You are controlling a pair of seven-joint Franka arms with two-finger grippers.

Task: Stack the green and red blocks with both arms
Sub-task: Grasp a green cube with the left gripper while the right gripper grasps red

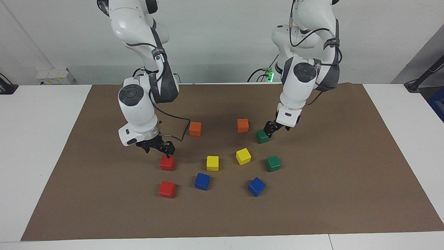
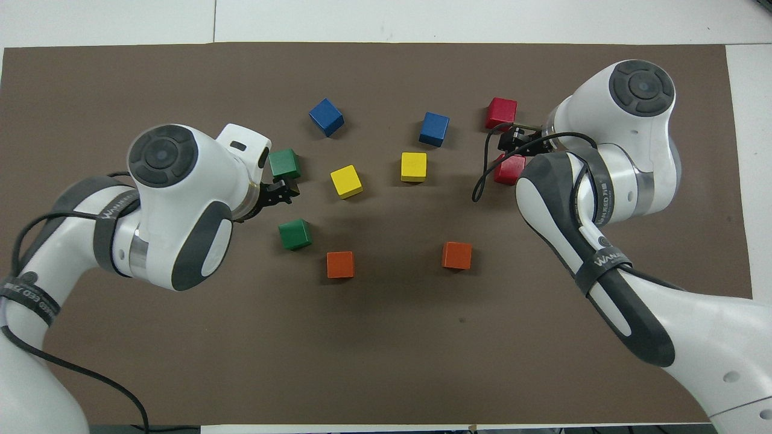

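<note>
Two green blocks and two red blocks lie on the brown mat. The green block (image 1: 262, 136) (image 2: 295, 234) nearer to the robots has my left gripper (image 1: 270, 131) (image 2: 282, 191) hanging open near it, well above the table. The other green block (image 1: 273, 163) (image 2: 284, 164) lies farther out. My right gripper (image 1: 159, 150) (image 2: 508, 140) is open, well above the nearer red block (image 1: 167, 163) (image 2: 509, 172), which the arm partly hides from overhead. The second red block (image 1: 167, 189) (image 2: 502, 113) lies farther out. Neither gripper holds anything.
Between the red and green pairs lie two yellow blocks (image 1: 212, 163) (image 1: 243, 156) and two blue blocks (image 1: 202, 181) (image 1: 256, 186). Two orange blocks (image 1: 195, 128) (image 1: 242, 125) sit nearer to the robots. The brown mat (image 1: 329, 194) covers the white table.
</note>
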